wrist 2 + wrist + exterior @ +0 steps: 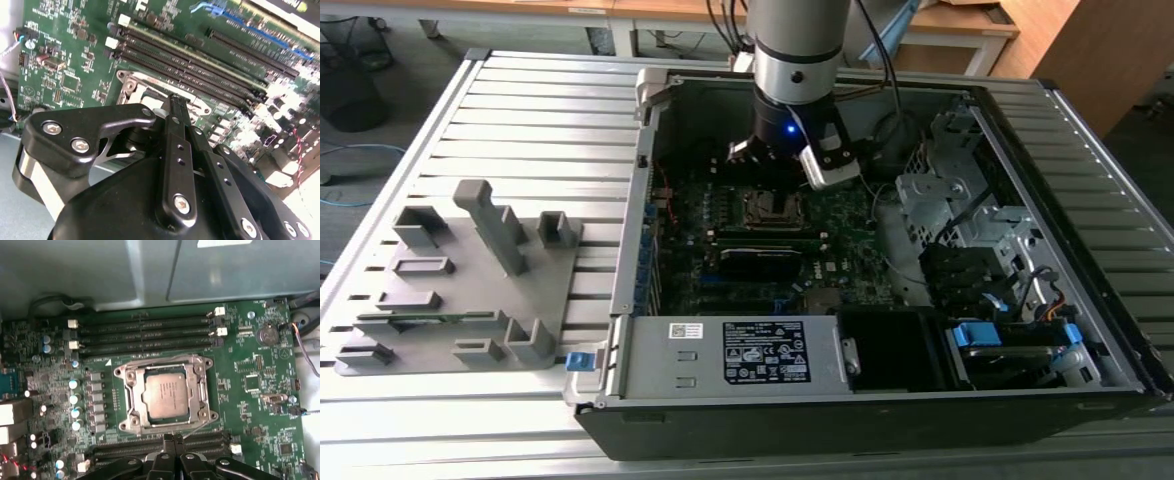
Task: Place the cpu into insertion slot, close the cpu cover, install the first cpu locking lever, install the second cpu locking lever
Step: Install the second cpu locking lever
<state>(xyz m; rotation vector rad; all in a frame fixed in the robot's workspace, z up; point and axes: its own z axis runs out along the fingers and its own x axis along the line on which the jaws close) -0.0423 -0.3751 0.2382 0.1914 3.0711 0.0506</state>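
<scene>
In the first wrist view the cpu (167, 397) lies flat in the insertion slot, grey metal top up. The cpu cover (131, 396) lies down around it as a silver frame. A thin wire lever (200, 426) runs along the socket edge nearest my fingertips; whether it is latched I cannot tell. My gripper (173, 439) is shut, its black fingers pressed together with nothing visible between them, just off that socket edge. In the second wrist view the gripper (176, 100) tip sits at the socket's metal frame (131, 82). In the exterior view the gripper (771, 172) hangs over the socket (774, 207) inside the open case.
Long black memory slots (145, 332) run on one side of the socket and more slots (150, 447) on the gripper's side. Capacitors (74, 399) stand beside it. The case holds a power supply (734, 355) and drive cage (961, 200). A grey fixture tray (467, 290) lies at the exterior view's left.
</scene>
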